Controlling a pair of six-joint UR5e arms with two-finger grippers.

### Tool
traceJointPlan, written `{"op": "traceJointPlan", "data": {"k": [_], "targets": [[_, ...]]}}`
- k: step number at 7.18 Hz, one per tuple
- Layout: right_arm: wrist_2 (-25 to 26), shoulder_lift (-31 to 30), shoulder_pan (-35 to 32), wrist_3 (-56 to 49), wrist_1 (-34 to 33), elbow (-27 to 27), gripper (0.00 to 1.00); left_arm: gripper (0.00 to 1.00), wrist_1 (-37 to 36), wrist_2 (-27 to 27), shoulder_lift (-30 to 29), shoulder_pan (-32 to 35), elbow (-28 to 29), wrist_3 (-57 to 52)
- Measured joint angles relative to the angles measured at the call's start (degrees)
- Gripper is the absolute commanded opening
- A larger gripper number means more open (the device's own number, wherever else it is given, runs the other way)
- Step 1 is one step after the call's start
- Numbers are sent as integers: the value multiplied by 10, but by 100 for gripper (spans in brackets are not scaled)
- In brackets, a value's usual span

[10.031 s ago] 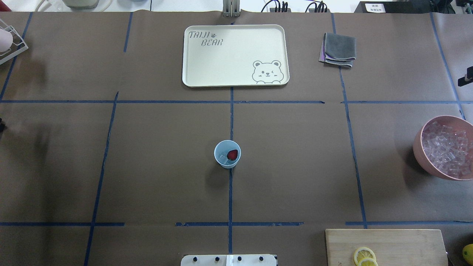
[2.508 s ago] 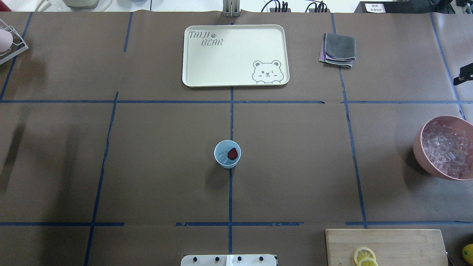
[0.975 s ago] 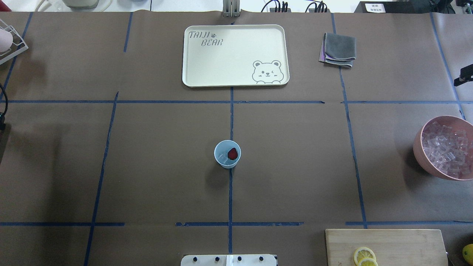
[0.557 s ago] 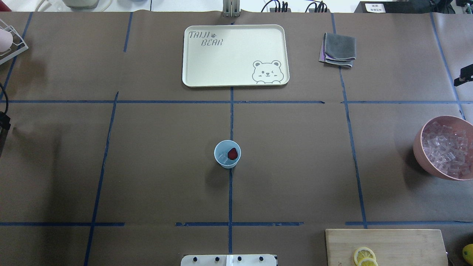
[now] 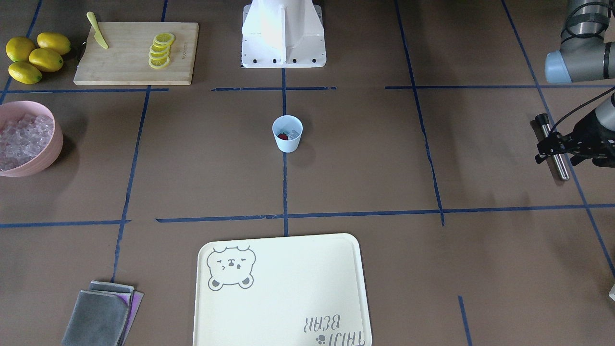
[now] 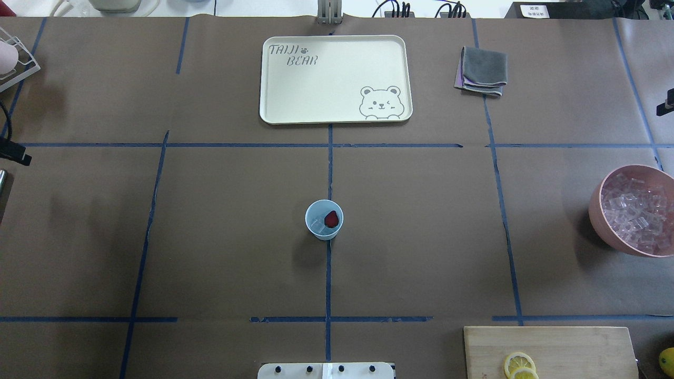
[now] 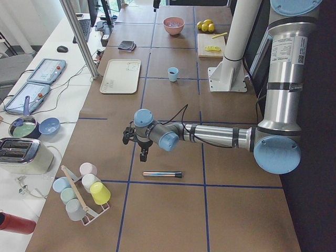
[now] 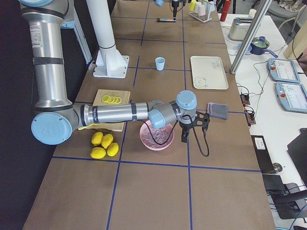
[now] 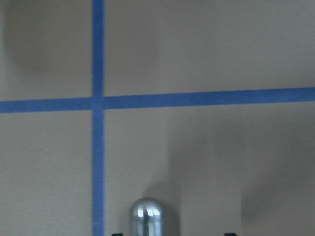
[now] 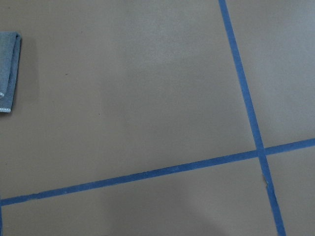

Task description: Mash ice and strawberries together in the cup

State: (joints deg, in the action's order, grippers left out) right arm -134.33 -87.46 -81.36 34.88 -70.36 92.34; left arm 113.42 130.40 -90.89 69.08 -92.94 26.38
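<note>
The cup (image 6: 322, 235), holding strawberry (image 6: 331, 218) and ice (image 6: 317, 225), is standing in the middle of the surface (image 6: 421, 237). At its 9 o'clock the left pincer (image 7: 143, 155) is hovering open and empty above a metal rod (image 7: 163, 174); an off-centre pinch risks rolling it away. The right pincer (image 8: 184, 138) is standing open and empty.

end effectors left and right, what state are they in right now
Left end effector: open, holding nothing, above the metal rod lying on the table.
Right end effector: open, holding nothing.

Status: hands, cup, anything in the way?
Left hand open over silver metal rod, empty. Right hand raised near pink ice-filled bowl, open, empty. Pale-blue plastic cup: dark-red strawberry, clear ice cubes, unmashed. Nothing blocking it.
</note>
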Motion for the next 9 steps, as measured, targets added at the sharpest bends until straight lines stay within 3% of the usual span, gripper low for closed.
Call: {"op": "traceJointPlan", "data": {"k": [2, 4, 6, 9], "targets": [[-3, 8, -45, -123, -69, -11, 100, 100, -187, 11, -10, 83, -78, -171], [0, 22, -72, -249, -170, -14, 100, 100, -363, 27, -43, 166, -95, -290], [1, 18, -78, -341, -239, -6, 100, 100, -422, 43, -31, 201, -81, -314], [-3, -21, -77, -361, -258, 33, 100, 100, -392, 57, 20, 206, -74, -316]]}}
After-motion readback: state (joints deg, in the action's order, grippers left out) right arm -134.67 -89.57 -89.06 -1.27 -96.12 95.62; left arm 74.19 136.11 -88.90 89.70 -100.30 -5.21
